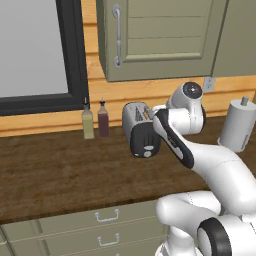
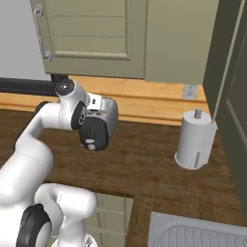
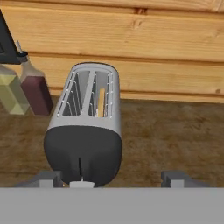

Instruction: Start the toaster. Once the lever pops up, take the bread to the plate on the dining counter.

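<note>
The silver-grey toaster point(image 3: 85, 127) stands on the wood counter point(image 3: 175, 135) against the back wall, its black end panel facing me. It also appears as toaster point(image 1: 140, 127) and toaster point(image 2: 102, 123), partly behind my arm. The bread point(image 3: 101, 101), a tan slice, sits low in the right slot. A pale lever point(image 3: 82, 183) sits at the bottom of the black panel's slit. In the hand view my gripper point(image 3: 109, 179) is open, one fingertip on each side of the toaster's near end, holding nothing. The plate and the dining counter are out of view.
Two bottles stand left of the toaster, one olive point(image 1: 87, 124) and one dark red point(image 1: 103, 120). A white paper-towel roll point(image 2: 194, 140) stands to the right. A sink point(image 2: 193, 234) lies at the near right. Wall cabinets point(image 1: 155, 35) hang overhead.
</note>
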